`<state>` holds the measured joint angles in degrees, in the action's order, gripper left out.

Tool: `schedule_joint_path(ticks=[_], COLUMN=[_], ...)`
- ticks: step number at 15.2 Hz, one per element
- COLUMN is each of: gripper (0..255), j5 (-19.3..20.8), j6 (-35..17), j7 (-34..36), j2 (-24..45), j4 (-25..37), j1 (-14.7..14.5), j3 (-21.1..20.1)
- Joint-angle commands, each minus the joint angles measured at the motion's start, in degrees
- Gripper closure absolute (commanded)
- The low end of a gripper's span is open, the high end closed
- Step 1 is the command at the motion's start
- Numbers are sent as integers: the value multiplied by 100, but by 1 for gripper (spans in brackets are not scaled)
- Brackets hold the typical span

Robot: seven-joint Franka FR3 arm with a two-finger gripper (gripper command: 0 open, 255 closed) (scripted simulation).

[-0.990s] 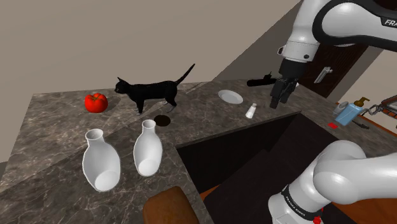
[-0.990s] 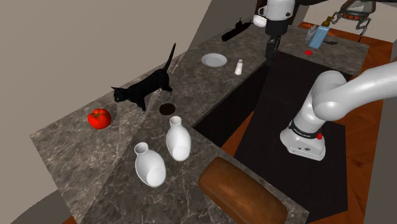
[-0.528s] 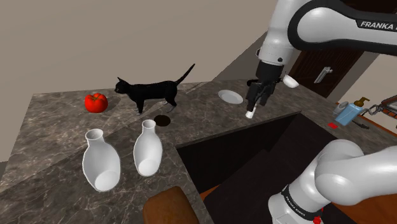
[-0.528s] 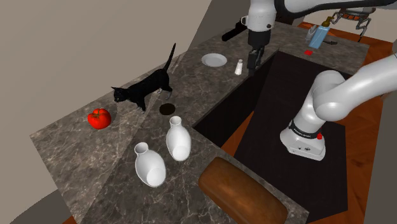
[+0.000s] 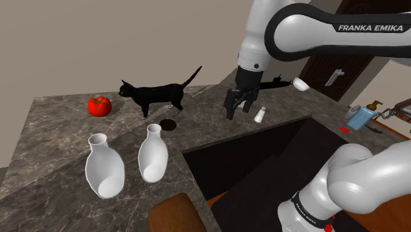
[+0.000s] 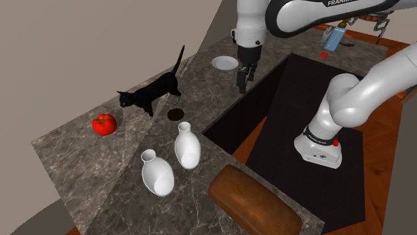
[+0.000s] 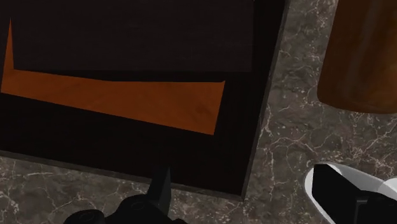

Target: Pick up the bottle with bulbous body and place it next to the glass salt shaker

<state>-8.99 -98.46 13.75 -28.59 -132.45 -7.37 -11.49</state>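
I am looking at the arm leaning out over the counter (image 5: 59, 132). The gripper (image 5: 233, 113) is hanging above the marble and pointing down, with its fingers standing apart and nothing between them. In the shoulder view it is sitting between the cat (image 5: 155, 94) and the shaker (image 5: 259, 115), nearer the shaker. In the second exterior view the gripper (image 6: 241, 87) is hanging just to the right of the plate (image 6: 225, 63), at the edge of the dark recess.

The bulbous bottle (image 5: 104, 173) is standing upright at the counter's near end, well apart from the gripper and from the shaker. It is drawn plain white (as is its neighbour). The slim bottle (image 5: 153, 157) is standing just beside it, on the shoulder view's right, and the two are not touching. A loaf (image 5: 174, 214) is lying near them at the counter's front edge, and a tomato (image 5: 99, 105) is sitting beyond them, close to the cat's head.

The wrist view is taking in the loaf (image 7: 362, 57), some marble, and a strip of orange floor inside the recess.
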Motion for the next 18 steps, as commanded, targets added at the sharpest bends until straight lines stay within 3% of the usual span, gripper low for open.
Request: schedule_joint_path(ticks=[1,9,18], gripper=[0,0,0], j5=[-30,250,1205], j6=[-220,-820,-986], j7=[239,1171,2340], j2=[371,1865,3829], j4=[219,1299,3091], j1=[-55,-217,-650], j3=[-219,-935,-1424])
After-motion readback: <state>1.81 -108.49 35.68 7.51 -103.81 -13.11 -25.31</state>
